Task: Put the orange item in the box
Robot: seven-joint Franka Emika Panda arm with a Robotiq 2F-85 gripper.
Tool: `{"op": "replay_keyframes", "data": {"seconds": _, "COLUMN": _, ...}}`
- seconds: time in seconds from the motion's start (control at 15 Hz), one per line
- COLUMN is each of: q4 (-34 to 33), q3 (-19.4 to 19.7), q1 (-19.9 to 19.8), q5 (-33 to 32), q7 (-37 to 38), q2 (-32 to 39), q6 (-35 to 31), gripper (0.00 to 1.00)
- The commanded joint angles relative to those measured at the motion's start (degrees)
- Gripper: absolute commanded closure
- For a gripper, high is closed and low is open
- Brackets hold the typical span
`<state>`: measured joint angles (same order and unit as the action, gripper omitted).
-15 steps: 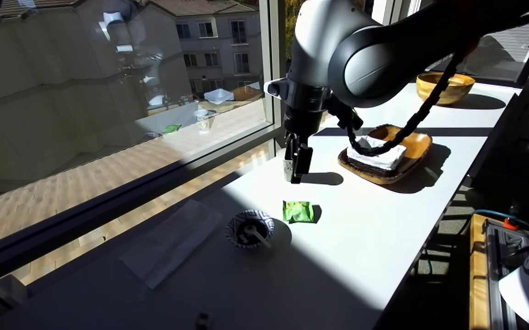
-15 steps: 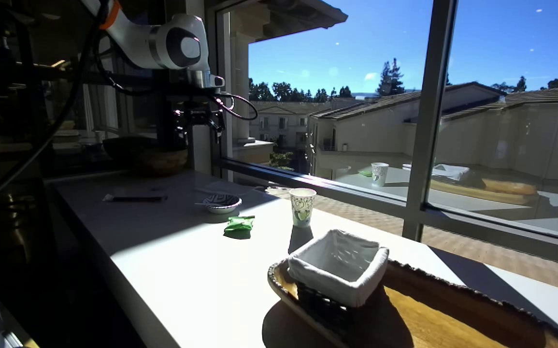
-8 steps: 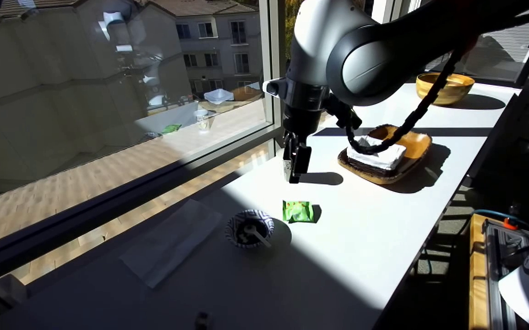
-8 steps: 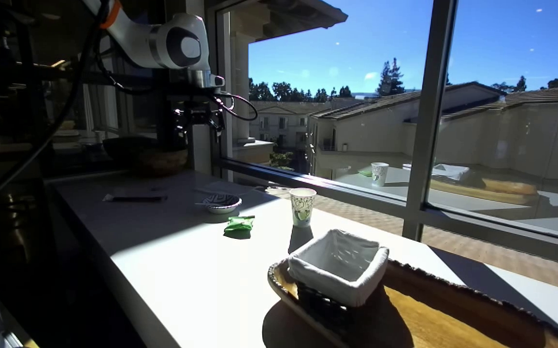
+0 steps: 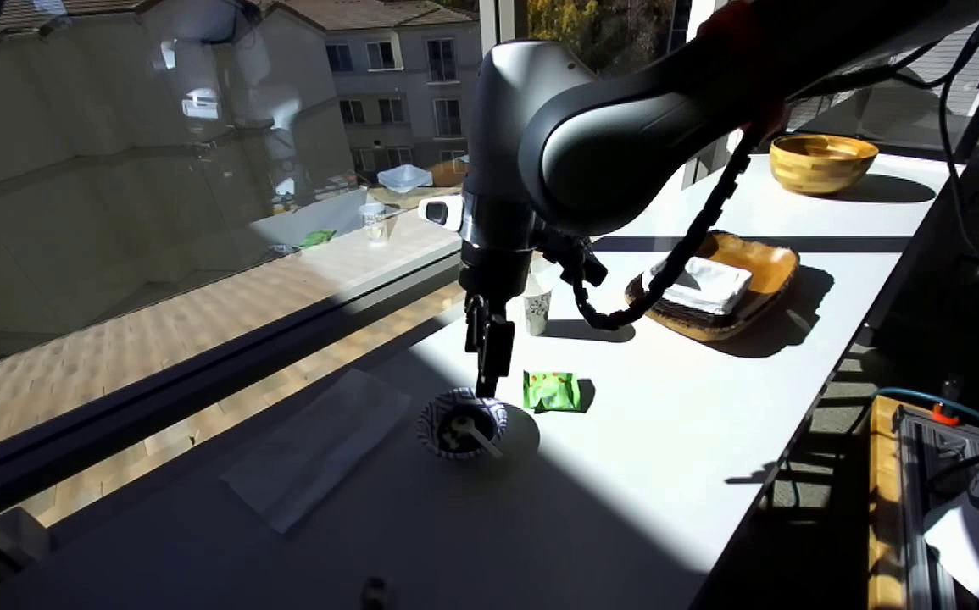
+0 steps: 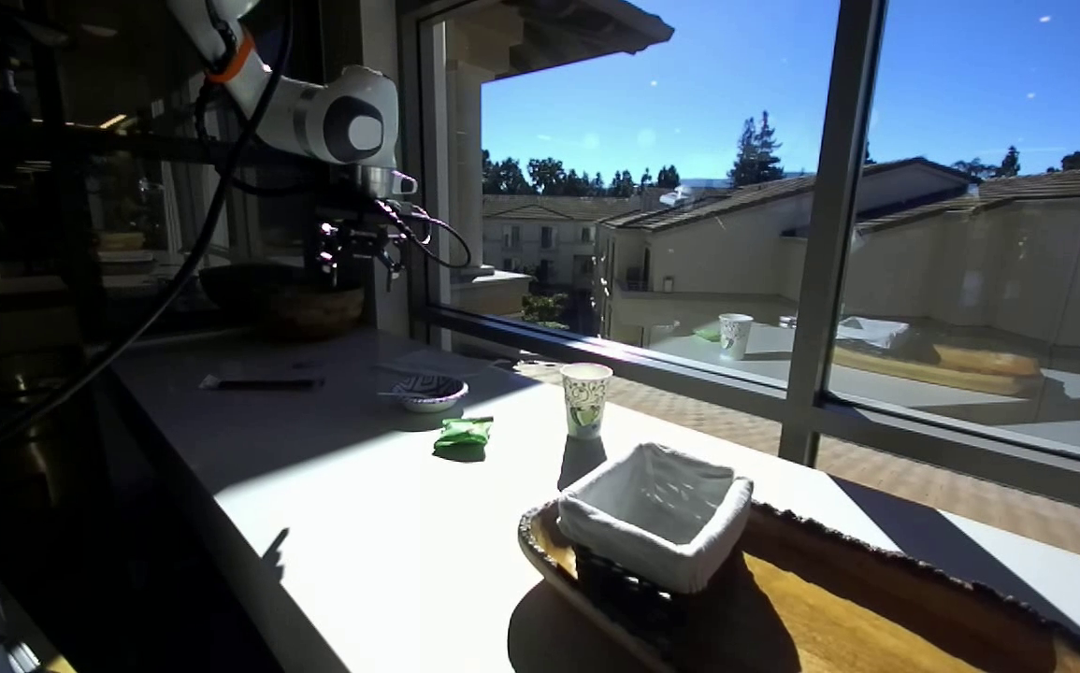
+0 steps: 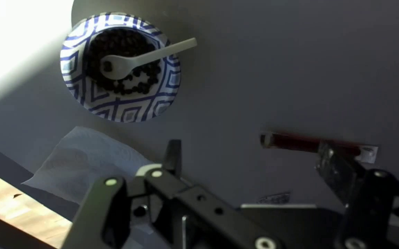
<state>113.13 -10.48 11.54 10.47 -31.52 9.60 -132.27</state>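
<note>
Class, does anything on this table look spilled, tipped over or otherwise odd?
Nothing stands out: the cup stands upright, and the dark pieces lie inside the patterned bowl, with the white spoon resting there too, its handle jutting past the rim.

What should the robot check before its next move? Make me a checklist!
1. Gripper open: ok, jaws apart.
2. Nothing held: ok.
3. Red stick between the jaws: not ok; it lies on the table, gripper above.
4. Red stick really orange: cannot tell; in shade it looks dark red.
5. Bowl clear of the gripper: ok, not touching.
6. Box open on top: ok.
</note>
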Motion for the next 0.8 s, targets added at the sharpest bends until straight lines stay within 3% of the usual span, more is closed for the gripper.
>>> {"op": "replay_keyframes", "data": {"seconds": 0.0, "q4": -6.96, "q3": -3.29, "q1": 0.47, "q5": 0.88, "q7": 2.85, "q2": 8.76, "q6": -1.49, "gripper": 0.00}}
{"op": "replay_keyframes", "data": {"seconds": 0.47, "q4": -16.35, "q3": -6.56, "q1": 1.31, "q5": 0.03, "q7": 8.78, "q2": 22.38, "q6": -8.81, "gripper": 0.00}}
{"op": "replay_keyframes", "data": {"seconds": 0.67, "q4": -22.23, "q3": -7.65, "q1": 1.60, "q5": 0.19, "q7": 10.97, "q2": 27.99, "q6": -6.59, "gripper": 0.00}}
{"op": "replay_keyframes", "data": {"seconds": 0.73, "q4": -17.25, "q3": -7.69, "q1": 0.66, "q5": -0.82, "q7": 9.74, "q2": 23.80, "q6": -8.11, "gripper": 0.00}}
